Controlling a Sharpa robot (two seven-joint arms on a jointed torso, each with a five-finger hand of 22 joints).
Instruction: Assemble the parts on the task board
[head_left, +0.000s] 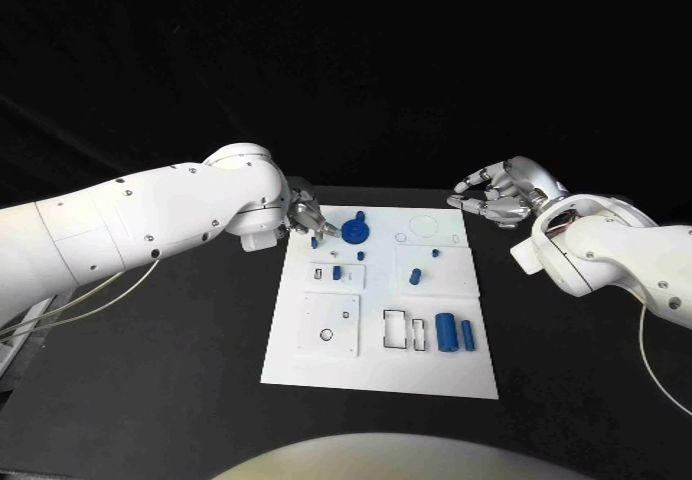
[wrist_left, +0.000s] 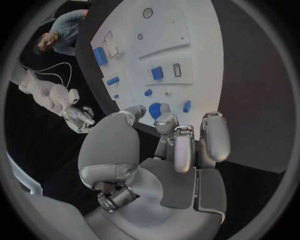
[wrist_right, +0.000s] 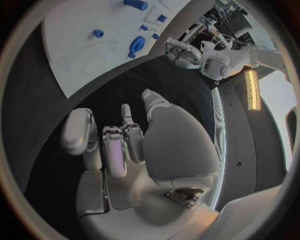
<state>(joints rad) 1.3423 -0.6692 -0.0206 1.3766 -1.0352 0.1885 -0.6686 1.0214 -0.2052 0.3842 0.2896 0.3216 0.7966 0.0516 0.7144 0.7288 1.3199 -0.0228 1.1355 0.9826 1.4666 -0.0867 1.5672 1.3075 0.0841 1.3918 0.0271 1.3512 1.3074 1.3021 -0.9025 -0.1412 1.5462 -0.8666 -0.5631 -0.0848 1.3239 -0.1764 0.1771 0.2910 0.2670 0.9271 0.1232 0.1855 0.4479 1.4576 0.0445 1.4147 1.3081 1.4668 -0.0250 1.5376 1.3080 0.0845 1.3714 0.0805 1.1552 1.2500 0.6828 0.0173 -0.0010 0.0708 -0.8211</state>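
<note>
The white task board (head_left: 382, 300) lies mid-table with several small blue parts on it. My left hand (head_left: 306, 218) hovers at the board's far left corner with its fingers apart and nothing in them. Its fingertips (wrist_left: 176, 134) end just short of a round blue part (head_left: 356, 232) (wrist_left: 154, 110) and a small blue peg (head_left: 315, 241) (wrist_left: 187, 106); I cannot tell whether they touch. My right hand (head_left: 498, 195) (wrist_right: 131, 145) is raised off the board's far right corner, loosely curled, holding nothing. Two blue cylinders (head_left: 457, 333) lie near the board's right edge.
More small blue parts sit mid-board (head_left: 338, 272) (head_left: 414, 276). Outlined recesses (head_left: 402, 330) and a raised square plate (head_left: 330, 322) take up the near half. Bare black table (head_left: 173, 380) surrounds the board on both sides.
</note>
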